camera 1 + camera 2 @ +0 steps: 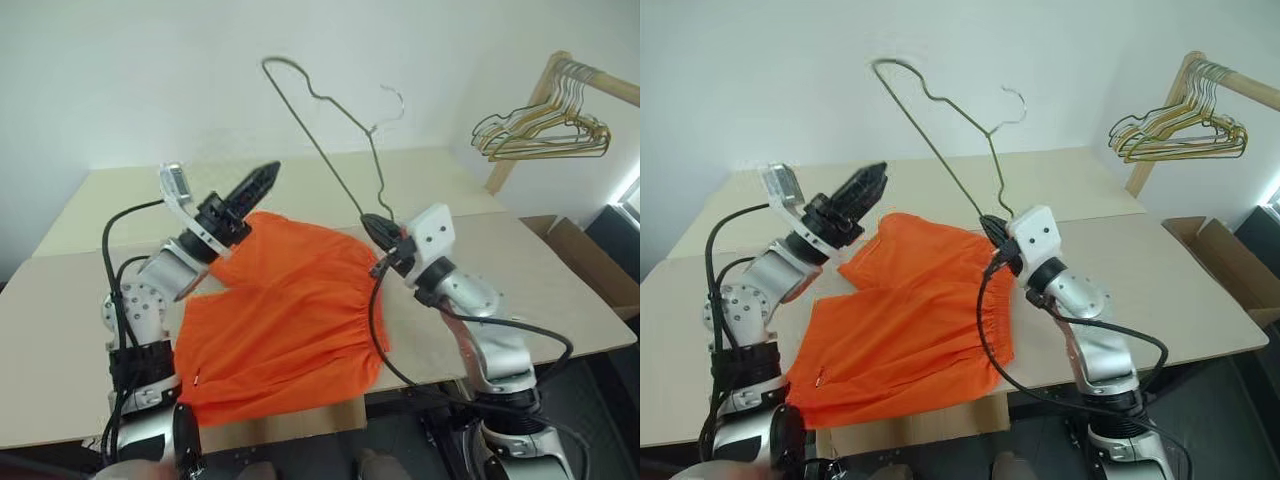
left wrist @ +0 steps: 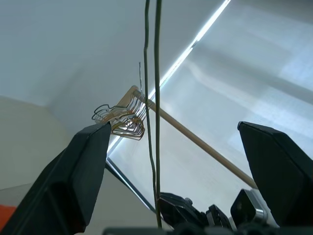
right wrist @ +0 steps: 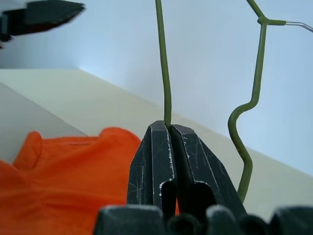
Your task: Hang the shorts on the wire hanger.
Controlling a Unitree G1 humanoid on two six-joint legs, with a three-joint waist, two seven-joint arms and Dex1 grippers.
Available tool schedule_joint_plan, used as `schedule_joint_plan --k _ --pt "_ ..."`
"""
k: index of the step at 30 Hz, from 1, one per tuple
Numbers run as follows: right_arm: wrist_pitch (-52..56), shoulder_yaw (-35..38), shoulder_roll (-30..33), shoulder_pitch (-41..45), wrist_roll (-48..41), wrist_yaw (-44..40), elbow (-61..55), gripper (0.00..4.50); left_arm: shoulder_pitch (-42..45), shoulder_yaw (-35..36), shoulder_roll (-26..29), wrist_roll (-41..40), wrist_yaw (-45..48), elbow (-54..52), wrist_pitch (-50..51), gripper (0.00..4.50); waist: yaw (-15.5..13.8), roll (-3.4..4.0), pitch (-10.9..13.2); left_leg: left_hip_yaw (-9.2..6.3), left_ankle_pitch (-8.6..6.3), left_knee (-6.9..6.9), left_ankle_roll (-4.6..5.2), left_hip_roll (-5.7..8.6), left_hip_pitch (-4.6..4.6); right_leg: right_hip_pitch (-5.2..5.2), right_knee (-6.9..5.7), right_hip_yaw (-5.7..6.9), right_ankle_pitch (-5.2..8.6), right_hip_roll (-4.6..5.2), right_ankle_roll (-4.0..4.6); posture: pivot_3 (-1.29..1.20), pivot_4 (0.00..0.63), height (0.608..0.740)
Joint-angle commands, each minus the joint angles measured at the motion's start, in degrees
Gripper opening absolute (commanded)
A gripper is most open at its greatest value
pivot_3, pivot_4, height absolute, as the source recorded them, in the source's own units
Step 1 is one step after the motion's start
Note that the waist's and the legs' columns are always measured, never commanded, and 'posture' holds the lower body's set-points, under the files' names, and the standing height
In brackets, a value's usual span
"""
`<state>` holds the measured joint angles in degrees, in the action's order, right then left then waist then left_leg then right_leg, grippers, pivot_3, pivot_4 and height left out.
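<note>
Holding, in my right hand (image 1: 375, 226): the wire hanger (image 1: 330, 160), one item, thin greenish-grey wire. The black fingers (image 3: 168, 161) are pressed together on a single strand, pinching it where it meets their tips. The hanger is raised clear of the surface (image 1: 90, 310); its frame slants up and away from the hand toward the far-left corner, and the small hook (image 1: 392, 103) is at the top, turned toward the right edge.

Left hand (image 1: 262, 180): fingers (image 2: 73, 176) spread wide, holding nothing and touching nothing. It is lifted above the shorts and points toward the hanger frame; seen along this hand, two wire strands run upright between its fingers without meeting either one.

The shorts (image 1: 285, 320): one pair, bright orange, lying flat on the surface, between my two arms. The gathered waistband (image 1: 352, 318) lies toward my right hand; the legs reach toward the left edge and the far side. Long axis runs roughly from right to left. No hand touches them.

Relation governing the coming move: hanger above, shorts flat below it. The open left hand is the free one and hangs directly over a leg, so I judge it the nearer for lifting fabric to the wire.

Also present: a bunch of gold and tan hangers (image 1: 545, 135) on a wooden rail beyond the far-right corner.
</note>
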<state>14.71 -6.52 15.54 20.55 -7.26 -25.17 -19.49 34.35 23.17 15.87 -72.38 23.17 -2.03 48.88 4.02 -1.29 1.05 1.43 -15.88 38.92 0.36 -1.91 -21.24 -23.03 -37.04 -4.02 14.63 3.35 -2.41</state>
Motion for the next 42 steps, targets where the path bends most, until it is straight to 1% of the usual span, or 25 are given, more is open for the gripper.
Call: schedule_joint_plan --k 1,6,10,13,14,19,25,27,30,32,34,36,37,38,40,41,42 --pt "-4.4 -3.0 -0.5 0.4 2.6 0.1 -3.2 0.01 2.0 0.2 -1.1 -1.6 0.4 -0.6 -1.7 4.50 0.0 0.00 0.0 0.00 0.00 -0.01 -0.01 0.00 -0.01 0.00 0.02 0.00 0.00 0.00 0.00 -0.03 0.000 0.740" --pt "-10.1 -5.3 -0.3 -1.4 5.3 -0.1 -1.9 0.01 1.8 0.0 -2.2 -1.1 0.4 -1.2 -2.9 4.50 0.0 -0.01 0.0 0.04 0.01 -0.01 -0.03 0.01 -0.03 0.00 0.06 0.00 0.00 0.01 0.01 -0.03 0.000 0.740" --pt "-11.1 -5.5 -0.4 -2.0 5.9 0.0 -1.0 0.01 1.7 -0.2 -2.7 -1.4 0.1 -1.2 -3.8 4.50 0.0 -0.01 0.0 0.12 0.02 0.00 -0.04 0.02 -0.01 0.02 0.05 0.01 -0.01 0.00 0.01 -0.03 0.000 0.740" --pt "-12.1 -5.6 -0.3 -2.1 6.5 -0.1 -0.3 0.00 1.8 0.1 -3.2 -1.4 -0.7 -1.1 -4.6 3.92 0.0 -0.01 0.0 0.14 0.02 0.00 -0.04 0.02 0.00 0.03 0.05 0.02 -0.01 0.00 0.02 -0.03 0.000 0.740" --pt "-12.3 -5.6 -0.3 -2.0 6.8 0.1 0.0 0.00 1.8 0.1 -3.3 -1.5 -0.7 -1.0 -4.6 3.66 0.0 -0.02 0.0 0.14 0.03 0.00 -0.05 0.02 0.00 0.03 0.05 0.01 -0.01 0.00 0.02 -0.03 0.000 0.740" --pt "-13.2 -5.4 -0.7 -1.9 8.0 1.0 1.5 0.00 1.8 -0.2 -3.3 -1.2 -1.0 -0.9 -5.2 2.17 0.0 -0.02 0.0 0.14 0.03 0.00 -0.05 0.02 -0.01 0.03 0.06 0.02 -0.01 -0.01 0.02 -0.03 0.000 0.740" --pt "-14.6 -5.9 -0.5 -1.9 9.8 1.1 2.6 0.00 1.0 -1.9 -3.7 2.4 -1.3 -1.5 -7.3 0.16 0.0 -0.02 0.0 0.15 0.03 0.00 -0.05 0.03 -0.01 0.03 0.06 0.02 -0.01 0.00 0.02 -0.03 0.000 0.740" --pt "-14.3 -5.9 -0.6 -1.8 9.9 0.9 2.7 0.00 1.0 -2.2 -4.0 3.2 -1.2 -1.4 -7.9 0.07 0.0 -0.02 0.0 0.15 0.03 -0.01 -0.05 0.03 -0.01 0.03 0.06 0.01 -0.01 -0.01 0.02 -0.03 0.000 0.740" --pt "-15.6 -6.6 0.4 -1.3 13.6 1.7 3.4 0.00 0.7 -3.8 -4.0 8.0 -0.1 -2.2 -11.4 0.07 -0.1 -0.03 0.0 0.16 0.03 0.00 -0.05 0.03 -0.01 0.03 0.06 0.02 -0.01 -0.01 0.02 -0.03 0.000 0.740" --pt "-17.2 -6.8 1.0 -1.3 14.8 1.7 4.1 0.57 0.2 -5.2 -4.0 11.6 0.6 -2.6 -13.9 0.00 -0.1 -0.02 0.0 0.20 0.03 0.00 -0.06 0.04 -0.02 0.03 0.08 0.02 -0.01 0.00 0.02 -0.03 0.000 0.740" --pt "-19.0 -6.8 1.4 -1.5 15.8 2.3 5.1 1.11 -0.1 -5.8 -3.8 13.0 2.7 -2.6 -15.4 0.00 0.0 -0.02 0.0 0.28 0.03 -0.01 -0.06 0.05 -0.01 0.05 0.11 0.02 -0.01 0.00 0.02 -0.03 0.000 0.740" --pt "-20.3 -6.2 1.4 -1.6 16.1 2.7 5.9 1.78 -0.3 -6.1 -3.5 14.3 4.7 -2.8 -17.0 0.00 0.0 -0.03 0.0 0.31 0.03 -0.02 -0.06 0.03 -0.02 0.03 0.10 0.02 -0.01 -0.01 0.02 -0.03 0.000 0.740" --pt "-20.7 -5.6 1.5 -1.6 15.5 2.5 6.0 2.20 -0.3 -5.9 -3.1 14.7 5.5 -2.6 -17.4 0.00 0.0 -0.03 0.0 0.32 0.03 -0.02 -0.06 0.03 -0.02 0.03 0.10 0.03 -0.01 -0.01 0.02 -0.03 0.000 0.740" --pt "-20.8 -4.9 1.7 -1.6 14.5 1.9 6.0 2.52 -0.1 -5.9 -2.6 15.3 6.2 -2.3 -18.0 0.00 0.0 -0.03 0.0 0.32 0.03 -0.02 -0.06 0.03 -0.02 0.03 0.10 0.03 -0.01 -0.01 0.02 -0.03 0.000 0.740" --pt "-18.0 -2.6 1.9 -2.1 8.0 -1.5 5.0 3.17 0.4 -5.8 -1.5 16.4 7.6 -1.6 -18.7 0.00 0.0 -0.03 0.0 0.32 0.03 -0.02 -0.06 0.03 -0.02 0.04 0.11 0.03 -0.01 -0.01 0.02 -0.03 0.000 0.740" --pt "-14.5 -1.0 2.5 -2.3 3.3 -4.0 4.2 3.17 0.6 -5.7 -0.8 16.6 9.0 -1.4 -18.8 0.00 0.0 -0.04 0.0 0.31 0.03 -0.02 -0.05 0.03 -0.02 0.04 0.11 0.03 -0.01 -0.01 0.02 -0.03 0.000 0.740" --pt "-5.6 1.9 4.5 -1.7 -6.1 -8.9 3.6 3.17 0.8 -5.3 0.3 15.4 11.6 -1.7 -18.4 0.00 0.0 -0.04 0.0 0.30 0.03 -0.01 -0.05 0.03 -0.01 0.07 0.13 0.03 -0.01 -0.01 0.02 -0.03 0.000 0.740"
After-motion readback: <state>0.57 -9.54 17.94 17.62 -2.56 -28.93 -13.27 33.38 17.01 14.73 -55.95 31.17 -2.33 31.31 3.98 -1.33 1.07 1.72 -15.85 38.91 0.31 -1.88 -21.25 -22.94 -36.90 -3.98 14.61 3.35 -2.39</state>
